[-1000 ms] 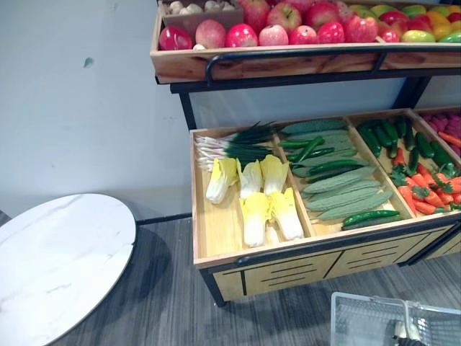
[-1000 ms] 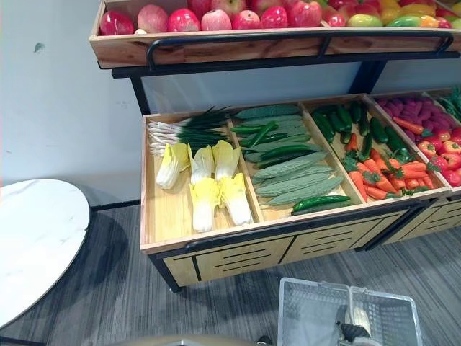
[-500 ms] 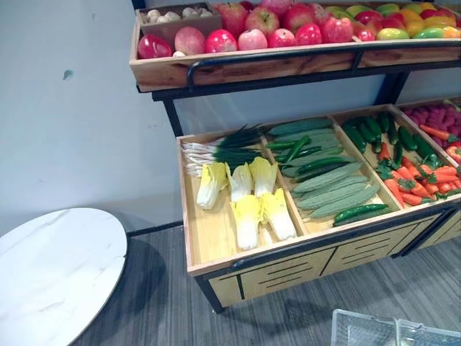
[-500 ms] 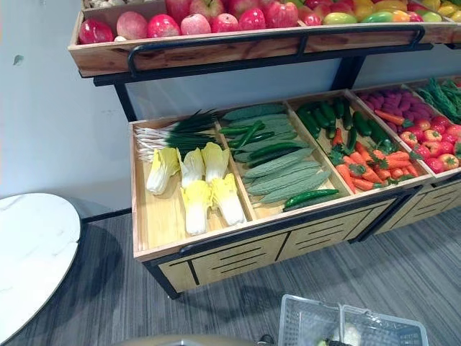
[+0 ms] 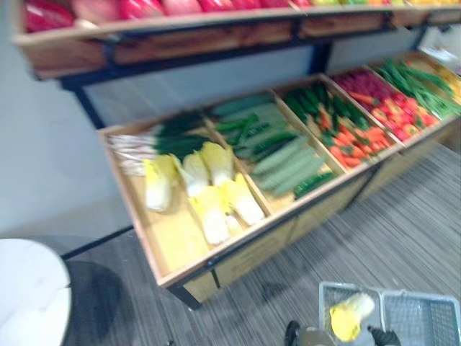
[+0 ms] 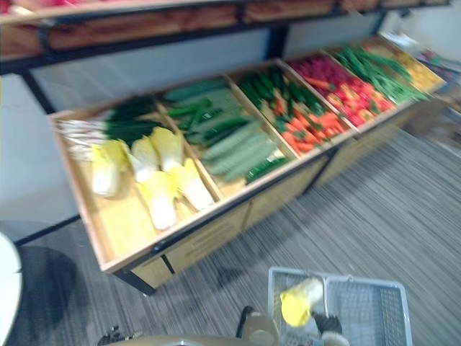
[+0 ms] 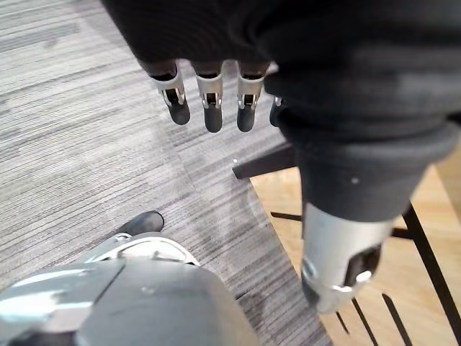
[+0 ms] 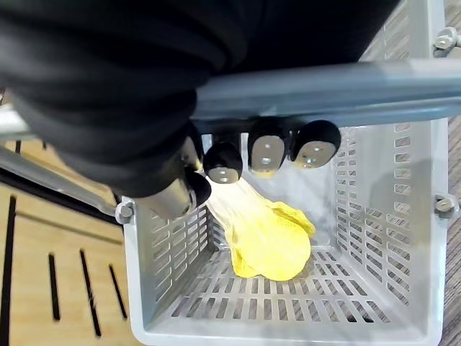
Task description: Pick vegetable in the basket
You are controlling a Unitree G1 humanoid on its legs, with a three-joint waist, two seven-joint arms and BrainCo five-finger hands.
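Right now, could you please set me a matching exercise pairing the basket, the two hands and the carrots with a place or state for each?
Things:
1. basket
2. right hand
3. left hand
4. carrots

Places or states:
A. open above the floor
B. in a compartment of the wooden stand
C. holds one yellow cabbage
D. curled round the handle

Pairs: 1-C, 2-D, 3-A, 4-B.
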